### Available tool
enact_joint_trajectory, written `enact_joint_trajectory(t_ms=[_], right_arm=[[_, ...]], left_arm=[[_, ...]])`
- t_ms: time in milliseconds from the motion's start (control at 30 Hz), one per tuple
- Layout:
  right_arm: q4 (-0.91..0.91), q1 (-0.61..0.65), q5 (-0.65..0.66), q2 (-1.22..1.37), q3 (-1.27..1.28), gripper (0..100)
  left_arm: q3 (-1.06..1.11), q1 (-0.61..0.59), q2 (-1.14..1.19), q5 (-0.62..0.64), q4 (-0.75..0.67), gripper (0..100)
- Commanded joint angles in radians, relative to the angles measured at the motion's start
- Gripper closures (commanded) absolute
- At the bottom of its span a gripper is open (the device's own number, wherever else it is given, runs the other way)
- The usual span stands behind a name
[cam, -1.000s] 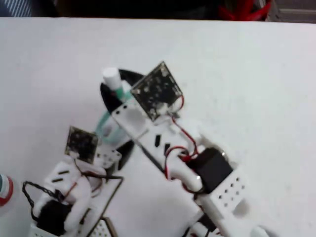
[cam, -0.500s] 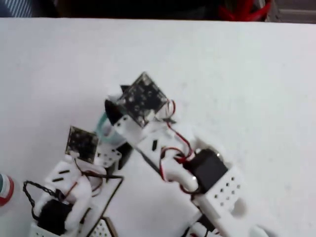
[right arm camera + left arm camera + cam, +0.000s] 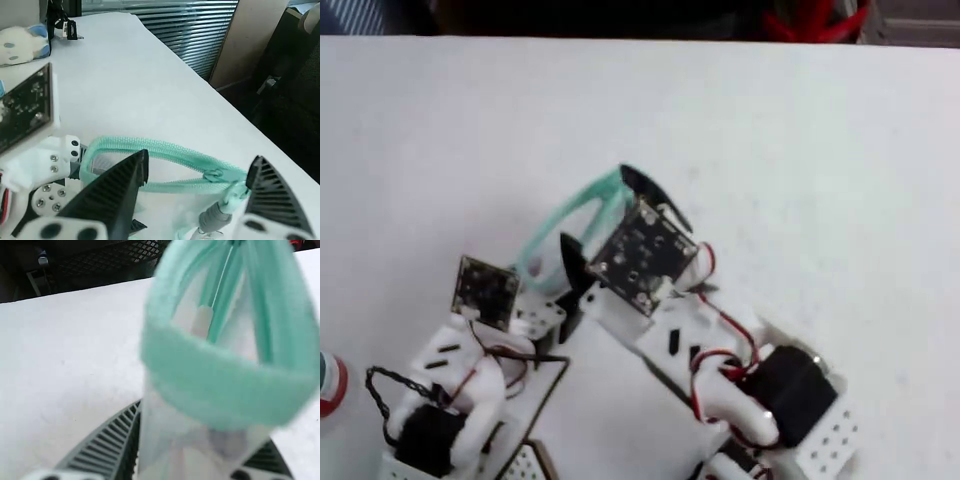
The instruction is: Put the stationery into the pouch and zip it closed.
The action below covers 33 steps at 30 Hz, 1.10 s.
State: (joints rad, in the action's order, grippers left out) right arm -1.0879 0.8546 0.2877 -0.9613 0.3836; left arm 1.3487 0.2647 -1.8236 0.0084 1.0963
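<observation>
Right pincer (image 3: 608, 220) is still over the pouch (image 3: 210, 390), jaws spread and empty. The white stick (image 3: 214, 216) it carried a second ago now sits inside (seen through the clear wall). Left pincer (image 3: 190, 460) is clenched on the pouch, holding its mouth up. The mint zipper (image 3: 150, 147) gapes open, so zipping looks next, and the right jaws straddle the mouth. A red-and-white object (image 3: 328, 385) sits at the table (image 3: 800, 150) edge, well apart.

High view: we look steeply down, the table's (image 3: 820, 120) far edge at 12 o'clock.
Left wrist: pressed against the pouch (image 3: 220, 385), facing across the table.
Right wrist: close over the pouch mouth, blinds (image 3: 165, 25) beyond.
Shared: the pouch.
</observation>
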Motion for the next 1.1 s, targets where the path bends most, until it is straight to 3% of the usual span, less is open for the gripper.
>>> enact_joint_trajectory(t_ms=[0, 167, 300, 500, 700, 833, 900, 1067], right_arm=[[-0.005, -0.073, 0.002, -0.012, -0.089, 69.0], [-0.018, -0.228, -0.055, 0.085, -0.121, 69.0], [-0.039, -0.232, -0.041, 0.183, -0.127, 69.0], [-0.033, -0.211, 0.181, 0.278, -0.126, 76.2], [-0.033, -0.208, 0.278, 0.34, -0.127, 80.3], [-0.033, -0.205, 0.356, 0.343, -0.127, 92.1], [-0.038, -0.205, 0.394, 0.343, -0.127, 98.4], [-0.116, -0.208, 0.46, 0.338, -0.127, 97.9]], left_arm=[[0.012, 0.005, 0.007, 0.011, -0.031, 75], [0.015, 0.007, 0.007, 0.011, -0.032, 75], [0.015, 0.007, 0.007, 0.011, -0.032, 75], [0.015, 0.007, 0.007, 0.008, -0.032, 75], [0.015, 0.01, 0.007, 0.005, -0.034, 75], [0.015, 0.007, 0.007, 0.006, -0.034, 75], [0.012, 0.007, 0.007, 0.006, -0.034, 78], [0.017, 0.007, 0.007, 0.005, -0.08, 88]])
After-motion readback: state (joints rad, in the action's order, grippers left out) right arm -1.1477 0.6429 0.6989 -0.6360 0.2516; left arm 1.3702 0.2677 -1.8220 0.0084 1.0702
